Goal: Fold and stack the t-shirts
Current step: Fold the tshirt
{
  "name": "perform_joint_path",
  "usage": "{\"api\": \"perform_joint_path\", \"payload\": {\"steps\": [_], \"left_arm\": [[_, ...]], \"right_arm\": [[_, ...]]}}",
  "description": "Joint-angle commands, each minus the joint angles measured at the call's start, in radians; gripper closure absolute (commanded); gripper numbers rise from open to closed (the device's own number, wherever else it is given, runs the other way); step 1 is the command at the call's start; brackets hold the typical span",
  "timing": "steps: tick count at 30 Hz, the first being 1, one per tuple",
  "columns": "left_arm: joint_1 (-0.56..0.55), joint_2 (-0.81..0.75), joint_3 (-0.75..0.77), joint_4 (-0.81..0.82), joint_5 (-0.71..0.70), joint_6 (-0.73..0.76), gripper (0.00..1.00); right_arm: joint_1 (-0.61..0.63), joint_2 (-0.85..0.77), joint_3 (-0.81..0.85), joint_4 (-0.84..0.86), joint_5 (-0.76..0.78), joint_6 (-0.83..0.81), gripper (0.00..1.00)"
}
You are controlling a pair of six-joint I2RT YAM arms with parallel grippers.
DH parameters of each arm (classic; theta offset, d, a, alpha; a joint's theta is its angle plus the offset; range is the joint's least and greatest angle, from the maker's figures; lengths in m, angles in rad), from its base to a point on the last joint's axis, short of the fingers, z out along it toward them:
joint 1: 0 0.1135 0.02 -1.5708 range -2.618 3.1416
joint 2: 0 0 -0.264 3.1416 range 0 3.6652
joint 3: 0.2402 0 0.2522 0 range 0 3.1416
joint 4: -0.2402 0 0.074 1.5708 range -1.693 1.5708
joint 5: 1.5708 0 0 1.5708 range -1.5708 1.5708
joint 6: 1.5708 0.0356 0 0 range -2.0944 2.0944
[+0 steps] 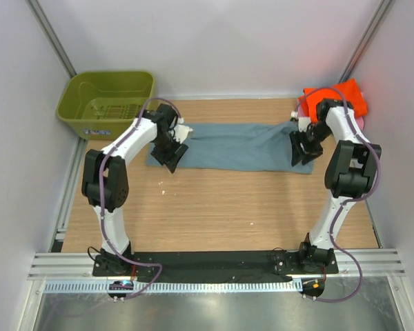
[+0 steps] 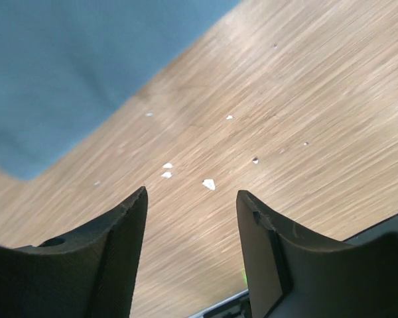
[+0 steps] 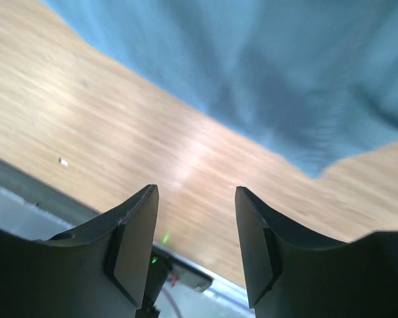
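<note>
Top view: blue-grey shirt [image 1: 241,146] lies in a long strip across the table [image 1: 214,214]. My left gripper [image 1: 171,155] is at its left end, my right gripper [image 1: 302,150] at its right end. Orange shirt [image 1: 338,96] sits folded in the far right corner.
Left wrist: my fingers [image 2: 119,252] are partly open and empty over bare table, with a corner of the blue-grey shirt ahead to the left.
Right wrist: my fingers [image 3: 136,245] are partly open and empty, with the blue-grey shirt's edge just ahead.

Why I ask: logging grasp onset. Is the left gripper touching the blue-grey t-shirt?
Apart. The left wrist view shows the left gripper, jaws open and empty, with table showing between it and the blue-grey t-shirt.
</note>
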Motion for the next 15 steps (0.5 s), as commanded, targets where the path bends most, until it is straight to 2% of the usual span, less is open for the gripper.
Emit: {"api": "perform_joint_path", "payload": {"steps": [1, 9, 15], "left_arm": [[-0.002, -0.107, 0.076, 0.040, -0.046, 0.022, 0.42], [0.001, 0.043, 0.098, 0.160, -0.213, -0.007, 0.43], [0.006, 0.155, 0.141, 0.196, -0.217, -0.040, 0.45]], "right_arm": [[-0.003, -0.082, 0.151, -0.011, -0.022, -0.005, 0.44], [0.023, 0.065, 0.252, 0.078, -0.006, 0.046, 0.44], [0.025, 0.167, 0.318, 0.110, -0.007, 0.055, 0.44]]}}
